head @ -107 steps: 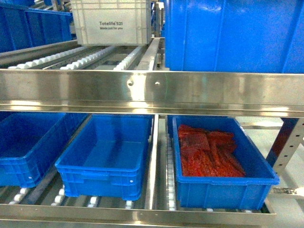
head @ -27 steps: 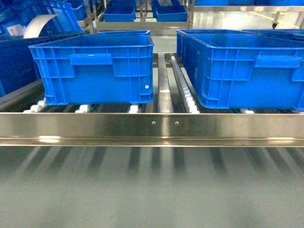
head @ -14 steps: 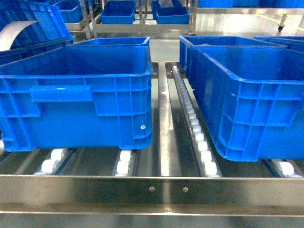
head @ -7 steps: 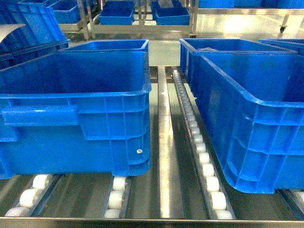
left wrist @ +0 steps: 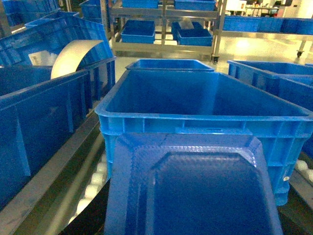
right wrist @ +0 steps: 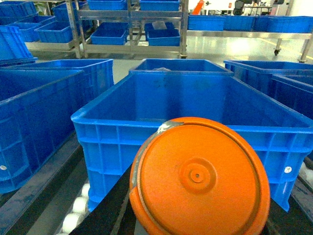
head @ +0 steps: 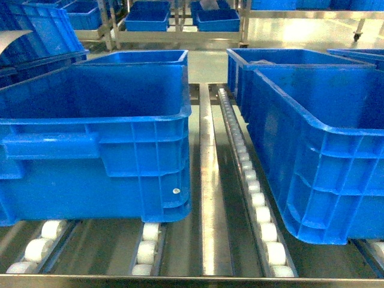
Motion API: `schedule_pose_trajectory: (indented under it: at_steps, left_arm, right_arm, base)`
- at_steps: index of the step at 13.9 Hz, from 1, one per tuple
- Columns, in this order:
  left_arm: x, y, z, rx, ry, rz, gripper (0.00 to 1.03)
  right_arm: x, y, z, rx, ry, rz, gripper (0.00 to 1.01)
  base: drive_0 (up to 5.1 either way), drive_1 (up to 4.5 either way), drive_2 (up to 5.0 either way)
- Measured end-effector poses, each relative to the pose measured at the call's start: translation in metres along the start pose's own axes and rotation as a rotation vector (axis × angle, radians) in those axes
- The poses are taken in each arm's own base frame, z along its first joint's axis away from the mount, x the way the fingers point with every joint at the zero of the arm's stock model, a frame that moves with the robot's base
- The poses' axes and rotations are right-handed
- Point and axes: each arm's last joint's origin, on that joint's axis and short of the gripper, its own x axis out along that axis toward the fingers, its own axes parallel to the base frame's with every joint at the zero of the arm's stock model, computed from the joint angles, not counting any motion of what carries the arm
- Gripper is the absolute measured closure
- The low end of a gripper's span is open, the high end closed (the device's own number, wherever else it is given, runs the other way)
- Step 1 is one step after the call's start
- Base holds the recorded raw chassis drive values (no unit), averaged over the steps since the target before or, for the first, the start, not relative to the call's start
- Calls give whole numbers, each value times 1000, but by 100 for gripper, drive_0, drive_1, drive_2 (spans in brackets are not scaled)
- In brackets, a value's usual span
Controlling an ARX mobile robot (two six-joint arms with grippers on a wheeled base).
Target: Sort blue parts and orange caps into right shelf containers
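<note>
Nothing much has shifted in the last half second: from the head view the two near crates sit just where they did, after the camera's earlier climb from the lower shelf level and its close-in on this one. On the left stands an open blue crate resting on the white rollers of the steel shelf, and on the right a second crate of the same kind, with a flat metal rail and a roller track between them. Neither arm shows in the head view. At the left wrist, a blue moulded tray part with a raised rim fills the bottom of the view, held up just before the near wall of the left crate, whose inside looks bare. At the right wrist, a round orange cap sits close to the lens in front of the right crate. Each hand's dark fingers are visible in its own view, standing on both sides of the piece. More blue crates sit on racks across the floor.
</note>
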Motion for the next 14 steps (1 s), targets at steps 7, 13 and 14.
schedule_pose_trajectory:
  at_steps: [7,13,14]
  left_arm:
    - [0,0,0,0,0,0,62]
    - [0,0,0,0,0,0,62]
    - [0,0,0,0,0,0,62]
  right_arm:
    - [0,0,0,0,0,0,58]
    - [0,0,0,0,0,0,58]
    - [0,0,0,0,0,0,58]
  base:
    - [0,0,0]
    - [0,0,0]
    - [0,0,0]
